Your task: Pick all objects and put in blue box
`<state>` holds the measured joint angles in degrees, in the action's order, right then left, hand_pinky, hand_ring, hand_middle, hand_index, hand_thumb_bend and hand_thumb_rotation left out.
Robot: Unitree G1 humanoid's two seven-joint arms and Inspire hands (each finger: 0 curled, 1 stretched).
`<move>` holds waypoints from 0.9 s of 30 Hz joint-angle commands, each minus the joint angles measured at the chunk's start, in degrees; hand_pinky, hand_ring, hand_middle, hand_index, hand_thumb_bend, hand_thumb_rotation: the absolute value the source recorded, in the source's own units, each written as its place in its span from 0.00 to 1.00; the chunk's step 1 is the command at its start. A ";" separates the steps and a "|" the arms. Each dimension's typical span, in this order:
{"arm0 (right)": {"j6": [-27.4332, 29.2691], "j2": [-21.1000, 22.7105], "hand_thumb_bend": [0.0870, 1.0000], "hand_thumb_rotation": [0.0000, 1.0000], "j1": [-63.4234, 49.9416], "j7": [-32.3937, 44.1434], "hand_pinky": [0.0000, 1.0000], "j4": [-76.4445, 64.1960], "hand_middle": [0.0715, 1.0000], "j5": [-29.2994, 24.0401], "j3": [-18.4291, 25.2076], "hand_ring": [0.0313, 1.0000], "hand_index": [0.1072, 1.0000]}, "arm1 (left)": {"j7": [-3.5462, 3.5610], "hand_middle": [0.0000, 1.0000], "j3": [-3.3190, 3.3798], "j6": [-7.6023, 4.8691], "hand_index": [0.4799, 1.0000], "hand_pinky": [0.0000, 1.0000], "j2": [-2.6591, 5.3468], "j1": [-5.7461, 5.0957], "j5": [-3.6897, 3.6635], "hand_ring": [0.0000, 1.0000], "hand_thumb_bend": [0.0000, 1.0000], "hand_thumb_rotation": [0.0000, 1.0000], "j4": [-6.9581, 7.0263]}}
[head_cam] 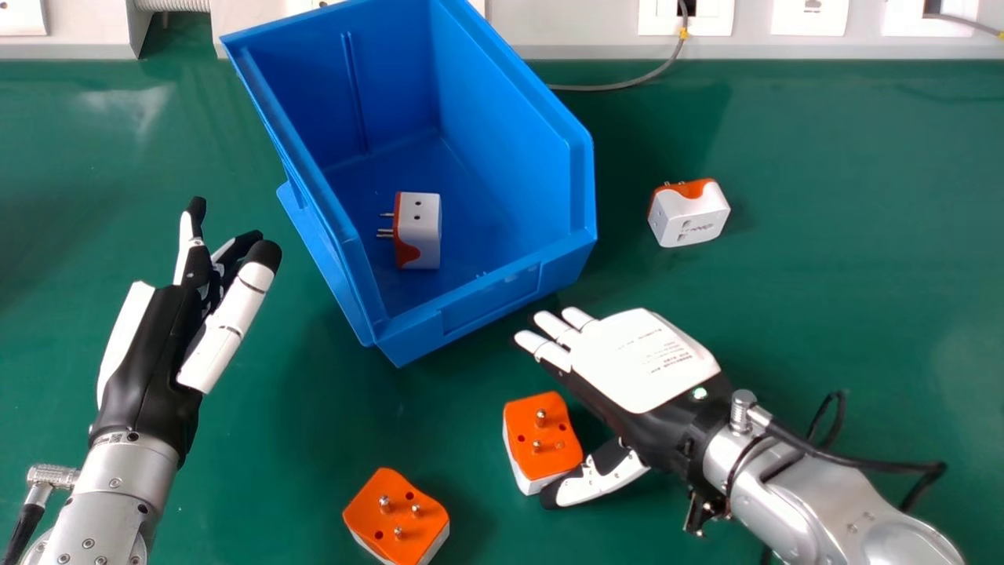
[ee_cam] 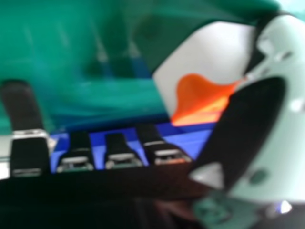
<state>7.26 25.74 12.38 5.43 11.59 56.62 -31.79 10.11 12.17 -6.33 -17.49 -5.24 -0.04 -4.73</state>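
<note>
You have the blue box (head_cam: 416, 333) beyond and left of your right hand (head_cam: 643, 361), its fingers straight and slightly spread, thumb apart. The closest orange-and-white adapter (head_cam: 545, 435) lies between fingers and thumb, right beside your thumb.

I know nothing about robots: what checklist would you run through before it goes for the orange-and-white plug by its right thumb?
1. Blue box has its opening facing up: ok.
2. Right hand is open, fingers straight: ok.
3. Nearest plug adapter lies beside the right thumb: ok.
4. Thumb pressing firmly on that adapter: cannot tell.
5. Left hand is outside the box, off to its left: ok.
6. All adapters are boxed: not ok; one is inside, three lie on the table.
</note>
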 commanded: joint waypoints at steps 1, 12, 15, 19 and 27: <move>0.02 1.32 0.47 0.49 -2.32 2.56 0.91 2.19 0.97 -0.52 -1.20 0.97 0.92 | 0.16 0.92 0.19 -0.40 0.92 0.87 -0.57 0.23 -0.53 0.91 0.58 0.84 1.79; 0.82 1.79 0.43 0.42 -1.31 2.37 0.85 2.79 0.91 0.42 -2.56 0.91 0.85 | 0.31 0.93 0.28 0.14 0.92 0.87 -0.62 0.64 -0.78 0.91 0.58 0.84 1.82; 2.01 2.19 0.43 0.34 -1.21 2.42 0.81 2.77 0.87 -0.65 -2.43 0.88 0.77 | 0.34 0.93 0.25 0.33 0.92 0.87 -0.60 0.86 -0.86 0.91 0.57 0.84 1.68; 3.13 2.60 0.42 0.24 -0.77 3.15 0.77 2.66 0.82 -1.42 -2.55 0.84 0.73 | 0.60 0.93 0.26 0.37 0.93 0.87 -0.72 1.23 -0.97 0.91 0.57 0.83 1.35; 4.48 3.62 0.39 0.16 0.23 4.68 0.72 2.37 0.79 -1.63 -3.81 0.80 0.70 | 0.91 0.93 0.30 0.80 0.93 0.87 -0.84 1.90 -0.80 0.91 0.57 0.83 1.37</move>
<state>12.22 27.32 14.36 7.30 11.42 52.65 -34.00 10.91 12.24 -5.52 -17.60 -4.11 -0.17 -4.29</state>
